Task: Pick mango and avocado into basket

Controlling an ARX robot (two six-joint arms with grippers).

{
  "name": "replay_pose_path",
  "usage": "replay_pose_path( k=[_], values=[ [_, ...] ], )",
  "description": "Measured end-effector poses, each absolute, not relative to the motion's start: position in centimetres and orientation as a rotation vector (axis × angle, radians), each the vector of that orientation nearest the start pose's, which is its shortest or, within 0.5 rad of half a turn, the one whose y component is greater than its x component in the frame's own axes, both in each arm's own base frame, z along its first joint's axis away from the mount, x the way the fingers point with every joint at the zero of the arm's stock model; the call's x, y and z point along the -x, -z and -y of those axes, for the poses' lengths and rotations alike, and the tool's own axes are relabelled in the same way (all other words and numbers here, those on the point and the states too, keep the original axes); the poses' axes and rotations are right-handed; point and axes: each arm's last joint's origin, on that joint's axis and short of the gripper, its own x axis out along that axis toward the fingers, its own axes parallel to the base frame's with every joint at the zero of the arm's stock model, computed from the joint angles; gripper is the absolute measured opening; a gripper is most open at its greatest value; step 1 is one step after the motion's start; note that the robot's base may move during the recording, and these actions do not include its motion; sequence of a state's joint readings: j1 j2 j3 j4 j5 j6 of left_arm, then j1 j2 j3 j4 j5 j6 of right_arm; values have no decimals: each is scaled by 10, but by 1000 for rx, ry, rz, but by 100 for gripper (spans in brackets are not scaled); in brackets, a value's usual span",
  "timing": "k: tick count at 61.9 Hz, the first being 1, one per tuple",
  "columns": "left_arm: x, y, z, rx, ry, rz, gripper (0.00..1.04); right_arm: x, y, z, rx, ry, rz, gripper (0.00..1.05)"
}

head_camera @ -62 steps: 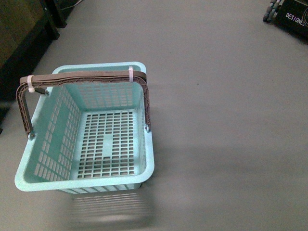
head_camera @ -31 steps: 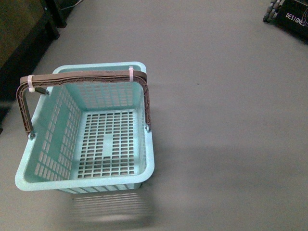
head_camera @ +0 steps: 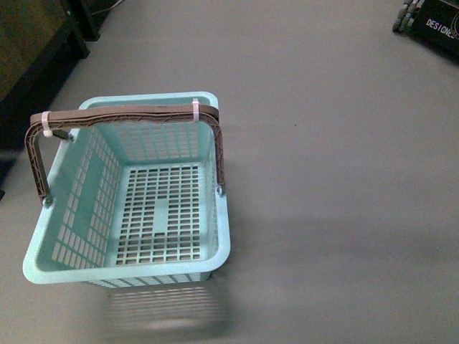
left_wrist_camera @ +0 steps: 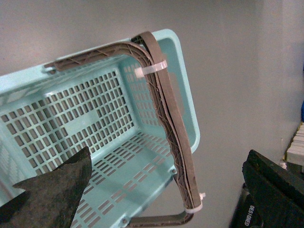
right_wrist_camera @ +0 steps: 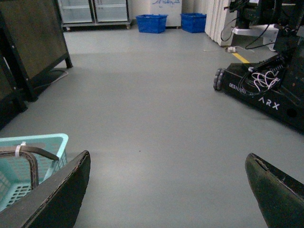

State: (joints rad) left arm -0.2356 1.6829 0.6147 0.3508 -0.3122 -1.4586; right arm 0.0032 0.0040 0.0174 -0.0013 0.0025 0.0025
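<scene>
Mostly cropped, left tool [left_wrist_camera: 166, 187] (jaws wide) faces basket [left_wrist_camera: 186, 97].

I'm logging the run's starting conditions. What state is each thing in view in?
basket: upright on the floor, empty.
handle: raised, zip-tied.
left pincer: open, holding nothing.
right pincer: open, holding nothing.
</scene>
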Motion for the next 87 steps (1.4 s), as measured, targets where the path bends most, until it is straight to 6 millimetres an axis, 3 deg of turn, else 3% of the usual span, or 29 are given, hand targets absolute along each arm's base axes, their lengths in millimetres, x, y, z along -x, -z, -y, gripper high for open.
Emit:
replay_pose_path(
  k=[13,27,43,60,80,87],
  values=[
    [-348,-73,88,1188,-543,-576,96,-97,-169,0,-3,-1,12,96],
    [-401,-31,116,1163,-536,-652,96,-97,-169,0,-3,-1,12,96],
    [-441,-23,140,1198,-447,-627,96,-97,-169,0,-3,-1,12,96],
    [-448,-25,147,1213,-397,-597,96,-97,-169,0,-3,-1,12,96],
    [-426,-34,131,1208,-415,-550,96,-97,-169,0,-3,-1,12,96],
    [-423,-33,127,1204,-430,-549,91,-97,-169,0,-3,-1,12,96]
  ],
)
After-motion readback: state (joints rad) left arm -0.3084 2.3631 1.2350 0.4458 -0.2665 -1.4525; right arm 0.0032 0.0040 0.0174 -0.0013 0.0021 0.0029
